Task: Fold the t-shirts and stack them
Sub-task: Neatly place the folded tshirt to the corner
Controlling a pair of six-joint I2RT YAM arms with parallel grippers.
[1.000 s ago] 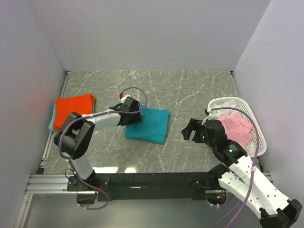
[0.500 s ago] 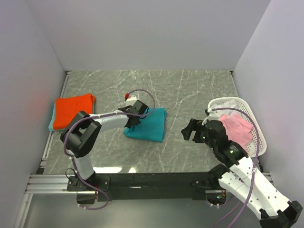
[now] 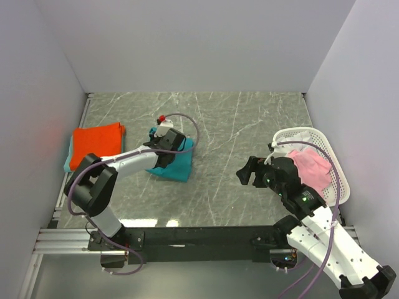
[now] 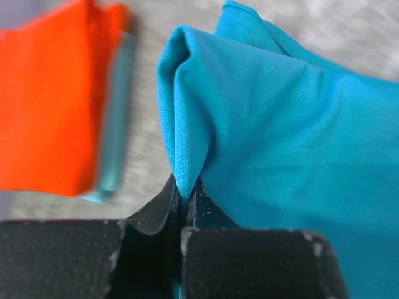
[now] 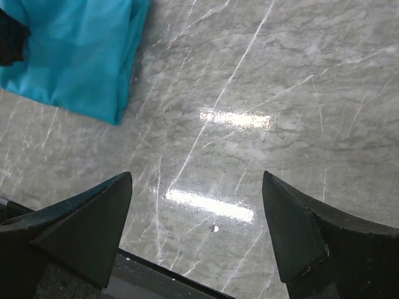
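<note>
The teal-blue t-shirt (image 3: 176, 164) lies bunched left of the table's middle. My left gripper (image 3: 167, 149) is shut on a raised fold at its edge, and the left wrist view shows the cloth (image 4: 268, 124) pinched between the fingertips of that gripper (image 4: 184, 194). At the far left lies a folded orange-red t-shirt (image 3: 95, 143) (image 4: 50, 99) on top of a light teal one (image 3: 67, 162) (image 4: 115, 124). A pink t-shirt (image 3: 312, 169) rests in the basket. My right gripper (image 3: 248, 171) (image 5: 196, 205) hovers open over bare table, right of the teal-blue shirt (image 5: 75, 56).
A white mesh basket (image 3: 299, 132) stands at the right edge of the marble table (image 3: 249, 118). Grey walls close in the left, back and right sides. A black rail (image 3: 199, 237) runs along the near edge.
My left gripper has shut on the teal-blue shirt's edge and pulled it leftward, so the flat shirt is now bunched nearer the orange-red stack. The right arm has not moved.
</note>
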